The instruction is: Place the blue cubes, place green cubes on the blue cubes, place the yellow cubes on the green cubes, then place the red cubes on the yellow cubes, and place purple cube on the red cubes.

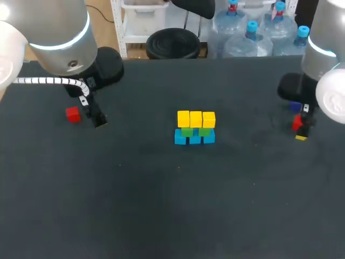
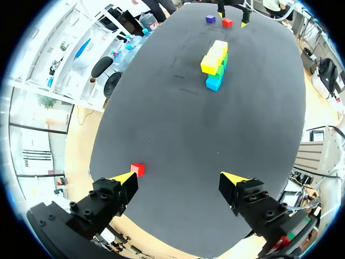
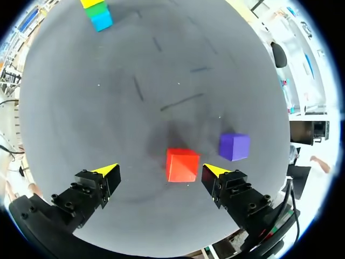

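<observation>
Right gripper (image 3: 160, 170) is spread, with red cube (image 3: 182, 165) on tabletop (image 3: 135, 108) between its fingers, nearer one. It should center, then close squarely, clear of purple cube (image 3: 234, 146) just beside. Left gripper (image 2: 179, 178) is spread too, second red cube (image 2: 137, 169) by one tip.

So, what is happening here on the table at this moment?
A cube stack stands mid-table, with its blue, green and yellow layers placed. The right tool is open with a red cube between its fingers, not gripped; the purple cube lies beside that. The left tool is open and empty, with a second red cube by one finger.
</observation>
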Controlling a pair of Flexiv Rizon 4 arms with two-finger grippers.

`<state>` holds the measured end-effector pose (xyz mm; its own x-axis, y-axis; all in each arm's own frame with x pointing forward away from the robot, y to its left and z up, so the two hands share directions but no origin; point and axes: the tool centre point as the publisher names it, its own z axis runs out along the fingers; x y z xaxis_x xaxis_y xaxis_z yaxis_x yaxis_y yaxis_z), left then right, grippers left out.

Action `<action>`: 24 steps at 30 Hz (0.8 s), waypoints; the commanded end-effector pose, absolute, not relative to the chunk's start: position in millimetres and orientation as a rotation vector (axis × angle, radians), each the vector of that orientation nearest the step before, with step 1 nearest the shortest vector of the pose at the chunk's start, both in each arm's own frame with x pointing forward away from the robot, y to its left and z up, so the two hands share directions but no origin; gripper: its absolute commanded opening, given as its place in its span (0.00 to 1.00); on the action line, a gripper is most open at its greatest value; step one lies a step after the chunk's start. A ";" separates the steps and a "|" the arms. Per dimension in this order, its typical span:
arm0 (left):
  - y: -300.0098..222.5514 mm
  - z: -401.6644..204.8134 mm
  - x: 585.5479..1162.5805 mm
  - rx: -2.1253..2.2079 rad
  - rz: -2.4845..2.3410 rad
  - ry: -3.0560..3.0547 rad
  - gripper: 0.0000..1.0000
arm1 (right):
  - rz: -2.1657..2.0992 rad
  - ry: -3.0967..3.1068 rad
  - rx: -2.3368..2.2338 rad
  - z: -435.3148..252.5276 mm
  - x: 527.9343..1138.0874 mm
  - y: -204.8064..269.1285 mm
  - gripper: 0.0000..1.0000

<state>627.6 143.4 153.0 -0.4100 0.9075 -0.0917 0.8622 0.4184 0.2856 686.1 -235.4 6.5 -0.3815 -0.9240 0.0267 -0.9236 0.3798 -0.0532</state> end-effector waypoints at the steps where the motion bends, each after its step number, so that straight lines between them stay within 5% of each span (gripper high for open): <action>1: 144.4 153.0 627.9 1.556 0.280 2.440 1.00 | -0.072 2.620 -1.717 2.5 693.7 -240.9 1.00; 15: 144.4 153.0 627.9 1.556 0.280 2.440 1.00 | -0.043 2.630 -1.670 0.7 702.5 -241.5 0.98; 17: 144.4 153.0 627.9 1.556 0.280 2.440 1.00 | -0.039 2.631 -1.672 -0.7 702.7 -240.7 0.57; 18: 144.4 153.0 627.9 1.556 0.280 2.440 1.00 | -0.036 2.631 -1.675 -1.1 702.7 -240.5 0.47; 22: 144.4 153.0 627.9 1.556 0.280 2.440 1.00 | -0.030 2.634 -1.680 -2.6 702.3 -240.5 0.29; 24: 144.4 153.0 627.9 1.556 0.280 2.440 1.00 | -0.028 2.636 -1.682 -3.7 702.2 -241.1 0.28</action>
